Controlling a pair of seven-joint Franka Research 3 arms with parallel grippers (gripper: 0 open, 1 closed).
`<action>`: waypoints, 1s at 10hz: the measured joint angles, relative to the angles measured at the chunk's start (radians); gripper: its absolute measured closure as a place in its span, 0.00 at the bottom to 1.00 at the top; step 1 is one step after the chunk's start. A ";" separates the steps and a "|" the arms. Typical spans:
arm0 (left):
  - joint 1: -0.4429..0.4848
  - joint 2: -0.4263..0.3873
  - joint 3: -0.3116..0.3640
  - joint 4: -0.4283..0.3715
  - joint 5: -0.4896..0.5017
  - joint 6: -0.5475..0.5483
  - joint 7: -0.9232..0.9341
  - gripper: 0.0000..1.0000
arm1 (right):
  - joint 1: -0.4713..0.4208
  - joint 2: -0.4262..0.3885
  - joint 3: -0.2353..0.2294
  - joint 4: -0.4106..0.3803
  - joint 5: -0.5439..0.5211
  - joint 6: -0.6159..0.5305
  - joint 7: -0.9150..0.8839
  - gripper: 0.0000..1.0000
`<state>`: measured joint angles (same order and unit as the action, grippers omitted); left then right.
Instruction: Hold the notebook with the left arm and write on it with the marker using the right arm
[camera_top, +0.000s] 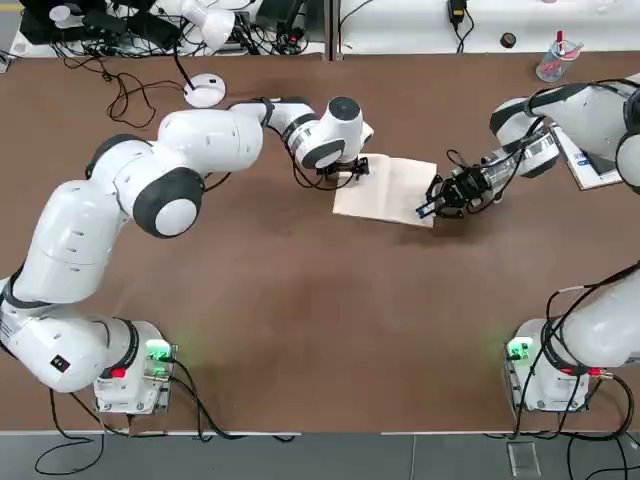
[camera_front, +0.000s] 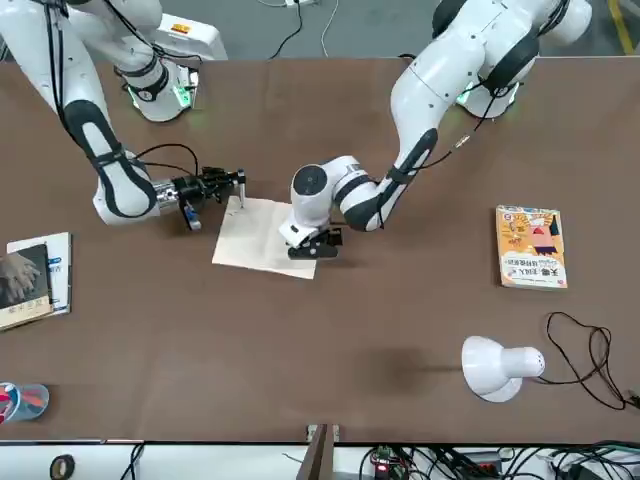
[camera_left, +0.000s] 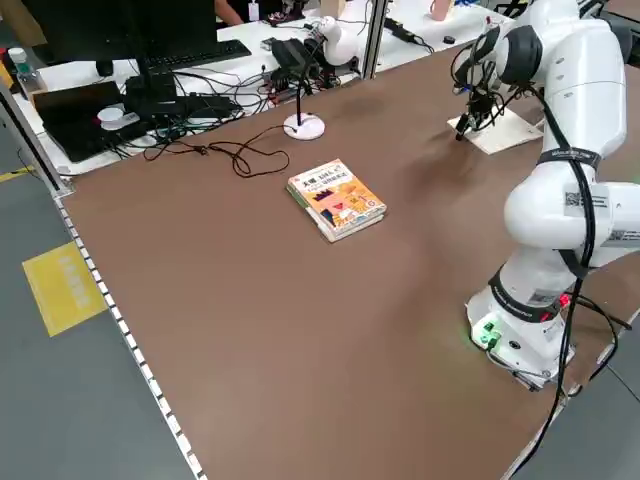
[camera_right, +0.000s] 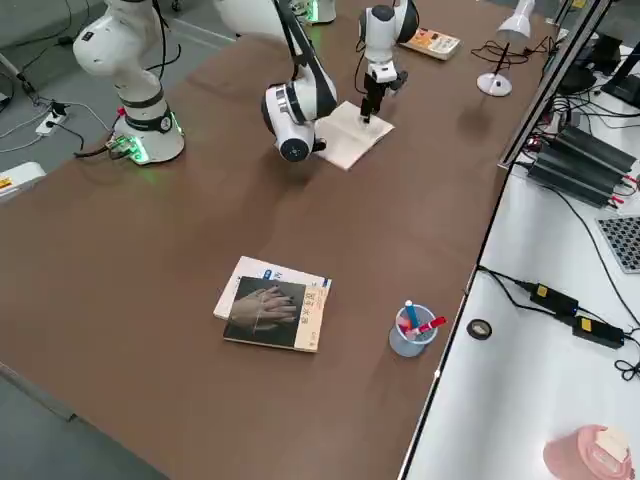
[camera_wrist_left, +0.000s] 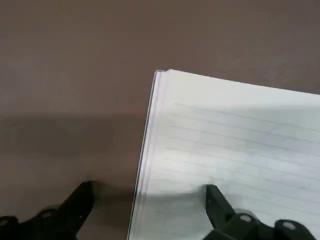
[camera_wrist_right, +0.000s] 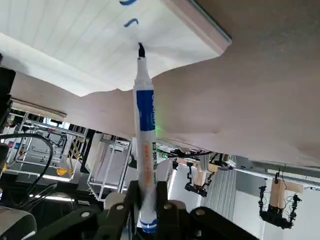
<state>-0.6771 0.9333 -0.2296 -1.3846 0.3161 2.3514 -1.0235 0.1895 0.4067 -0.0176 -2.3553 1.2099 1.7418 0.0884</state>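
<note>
The cream-white notebook (camera_top: 387, 189) lies open on the brown table, lined page up (camera_wrist_left: 235, 135). My left gripper (camera_top: 345, 171) is lowered onto its spine-side edge. It stands open, with one fingertip (camera_wrist_left: 218, 203) on the page and the other on the table beside the notebook. My right gripper (camera_top: 447, 194) is at the opposite end of the notebook, shut on the marker (camera_wrist_right: 145, 115). The marker's dark tip touches the page near the corner, just below two short blue strokes (camera_wrist_right: 131, 22). In the front view the marker (camera_front: 241, 187) points down at the notebook (camera_front: 262, 236).
An orange-yellow illustrated book (camera_front: 531, 246) lies on the robot's left side of the table. A dark-covered book (camera_right: 272, 312) and a clear cup of pens (camera_right: 411, 331) sit to the right. A white desk lamp (camera_front: 499, 366) with loose cable stands at the far edge.
</note>
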 joint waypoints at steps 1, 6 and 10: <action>0.000 0.000 0.000 0.000 0.000 0.000 0.000 0.00 | 0.002 0.001 0.000 0.000 0.000 0.000 -0.001 0.83; 0.000 0.000 0.000 0.000 0.000 0.000 0.000 0.00 | 0.010 0.001 0.001 0.000 0.007 0.000 -0.003 0.83; 0.000 0.000 0.000 0.000 0.000 0.000 0.000 0.00 | 0.011 0.001 0.001 0.000 0.013 0.002 -0.003 0.83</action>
<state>-0.6771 0.9333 -0.2296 -1.3846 0.3161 2.3514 -1.0235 0.2009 0.4081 -0.0168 -2.3554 1.2232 1.7434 0.0858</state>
